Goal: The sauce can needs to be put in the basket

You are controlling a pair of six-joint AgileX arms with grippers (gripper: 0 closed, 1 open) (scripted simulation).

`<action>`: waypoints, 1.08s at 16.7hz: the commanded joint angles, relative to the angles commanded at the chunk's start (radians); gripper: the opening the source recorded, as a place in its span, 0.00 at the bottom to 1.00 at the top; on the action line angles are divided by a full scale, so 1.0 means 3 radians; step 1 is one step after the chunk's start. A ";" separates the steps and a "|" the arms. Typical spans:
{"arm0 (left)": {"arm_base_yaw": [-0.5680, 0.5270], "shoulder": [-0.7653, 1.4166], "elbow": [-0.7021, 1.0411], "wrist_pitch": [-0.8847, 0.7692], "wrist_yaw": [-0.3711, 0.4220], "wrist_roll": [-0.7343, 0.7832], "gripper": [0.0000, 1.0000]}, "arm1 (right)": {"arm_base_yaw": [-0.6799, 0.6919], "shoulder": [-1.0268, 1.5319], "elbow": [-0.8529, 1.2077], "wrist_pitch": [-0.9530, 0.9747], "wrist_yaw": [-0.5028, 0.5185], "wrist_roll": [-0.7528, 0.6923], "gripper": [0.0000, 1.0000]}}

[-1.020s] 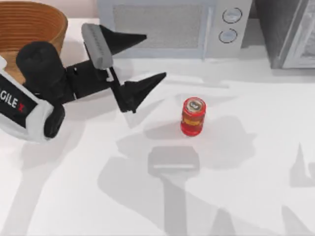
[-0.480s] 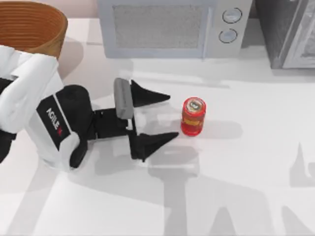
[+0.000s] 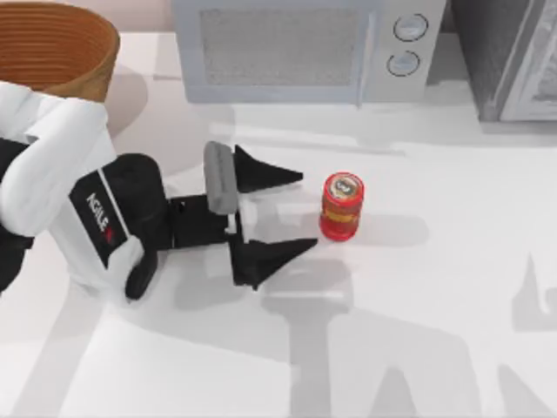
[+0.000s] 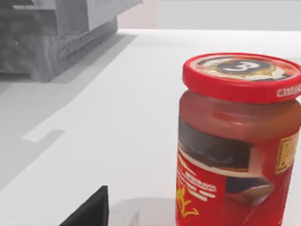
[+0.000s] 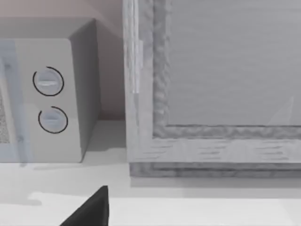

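Observation:
The sauce can [image 3: 342, 206], red with a yellow label band, stands upright on the white table near the middle. It looms large and close in the left wrist view, the sauce can [image 4: 235, 141]. My left gripper [image 3: 306, 211] lies low just left of it and is open. Its two dark fingertips [image 3: 291, 178] point at the can and stop a little short of it, one on each side of its line. The basket [image 3: 61, 43], brown and ribbed, sits at the far left corner behind my left arm. A dark corner of my right gripper [image 5: 91, 212] shows in the right wrist view.
A grey microwave [image 3: 296, 48] stands along the back edge, behind the can. A second grey cabinet [image 3: 513, 61] fills the back right corner. The microwave's dials [image 5: 49, 101] and that cabinet [image 5: 211, 94] face the right wrist camera.
My left arm has swung forward from near the basket and dropped low. Its open gripper now faces the can and has edged slightly closer over the last half second. The can has not moved.

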 joint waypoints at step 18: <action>-0.0512 0.0175 0.0566 -0.0352 -0.0491 -0.0028 0.55 | 0.0000 0.0000 0.0000 0.0000 0.0000 0.0000 1.00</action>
